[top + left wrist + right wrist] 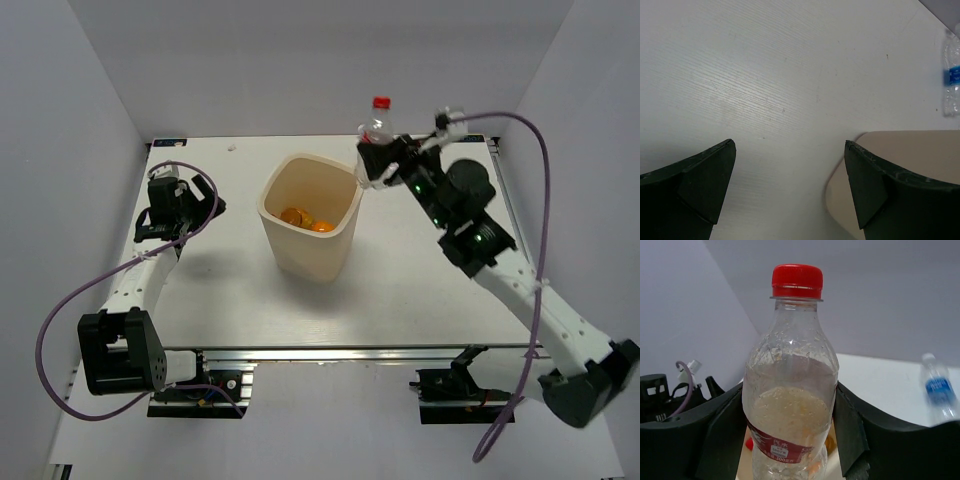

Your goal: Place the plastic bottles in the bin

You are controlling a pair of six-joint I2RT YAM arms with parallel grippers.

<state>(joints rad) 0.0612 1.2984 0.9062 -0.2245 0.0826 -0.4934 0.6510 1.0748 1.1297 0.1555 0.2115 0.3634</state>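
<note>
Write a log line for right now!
right claw: shut on red-cap bottle at bin rim | left claw: open | bin: round orange things inside

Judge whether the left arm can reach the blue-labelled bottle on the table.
Probably not: the left gripper is open and empty, but the bin stands between it and the blue-labelled bottle.

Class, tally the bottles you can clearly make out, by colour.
Red-capped bottle, in the right gripper: 1
Blue-labelled bottle, on the table: 1
Total: 2
A red spot inside the bin may be another cap; uncounted.
</note>
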